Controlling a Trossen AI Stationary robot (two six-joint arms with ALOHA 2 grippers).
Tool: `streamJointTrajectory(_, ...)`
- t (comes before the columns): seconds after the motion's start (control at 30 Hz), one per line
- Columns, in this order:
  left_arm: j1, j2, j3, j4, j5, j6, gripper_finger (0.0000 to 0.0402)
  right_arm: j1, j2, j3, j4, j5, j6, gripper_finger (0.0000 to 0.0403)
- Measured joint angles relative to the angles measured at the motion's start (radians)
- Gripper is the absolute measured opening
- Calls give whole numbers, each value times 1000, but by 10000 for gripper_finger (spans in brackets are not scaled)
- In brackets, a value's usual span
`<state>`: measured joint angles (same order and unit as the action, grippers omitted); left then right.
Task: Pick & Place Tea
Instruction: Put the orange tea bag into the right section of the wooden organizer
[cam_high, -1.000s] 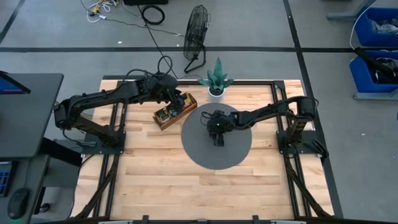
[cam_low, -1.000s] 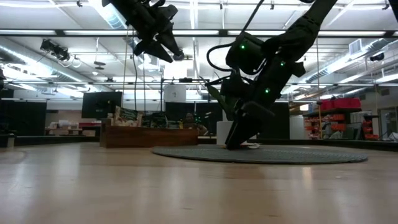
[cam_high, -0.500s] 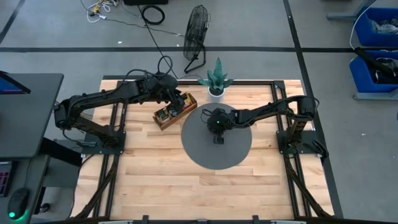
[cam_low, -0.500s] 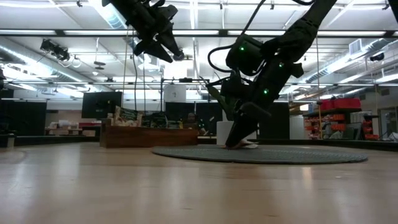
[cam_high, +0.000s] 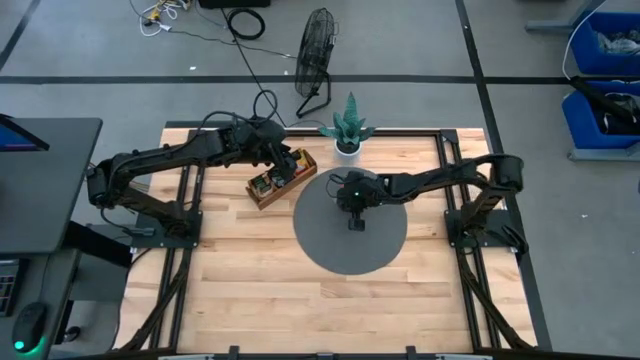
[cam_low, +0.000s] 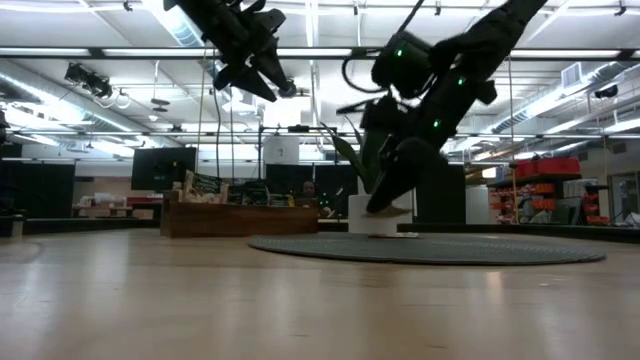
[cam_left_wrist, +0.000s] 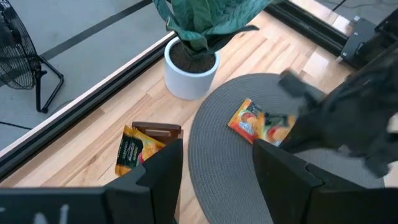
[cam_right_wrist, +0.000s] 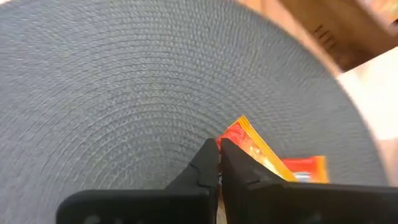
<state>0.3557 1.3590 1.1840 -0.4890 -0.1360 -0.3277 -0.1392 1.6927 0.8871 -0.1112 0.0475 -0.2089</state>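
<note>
An orange-yellow tea sachet lies on the round grey mat. In the low view it shows as a flat pale strip on the mat. My right gripper is shut and hangs tipped down a little above the mat. A second sachet's nearest corner is right at the fingertips. My left gripper is open and holds nothing. It hangs high over the brown wooden tray, where another orange sachet stands in a compartment. My right gripper's shut fingertips come slanting down from the table's right side to the second sachet's corner. They pinch that corner. The rest of the sachet is raised off the mat with the gripper.
A potted green plant in a white pot stands just beyond the mat's far edge, close to both grippers. A floor fan stands behind the table. Bare wooden tabletop lies toward the near edge.
My right gripper has risen from the mat, where its tips stood a second ago, and now hangs a short way above it, still tipped down. The left arm has kept still.
</note>
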Motion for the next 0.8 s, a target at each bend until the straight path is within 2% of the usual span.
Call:
streamJointTrajectory(0.13,0,0,0,-5,4,-22,199,18,-90,0,-26,-6,-64,1)
streamJointTrajectory(0.23,8,0,0,-2,51,-74,199,42,-163,1,-26,-44,-158,1)
streamJointTrajectory(0.4,38,0,0,28,293,-230,199,99,-274,2,-7,-128,-403,0)
streamJointTrajectory(0.5,49,0,0,67,441,-325,199,138,-322,2,0,-135,-535,0)
streamJointTrajectory(0.57,51,0,0,99,502,-392,199,161,-342,2,17,-133,-580,0)
streamJointTrajectory(0.67,49,0,0,149,563,-492,199,193,-353,2,44,-75,-625,0)
streamJointTrajectory(0.8,25,10,0,203,616,-587,199,202,-352,2,85,-40,-647,0)
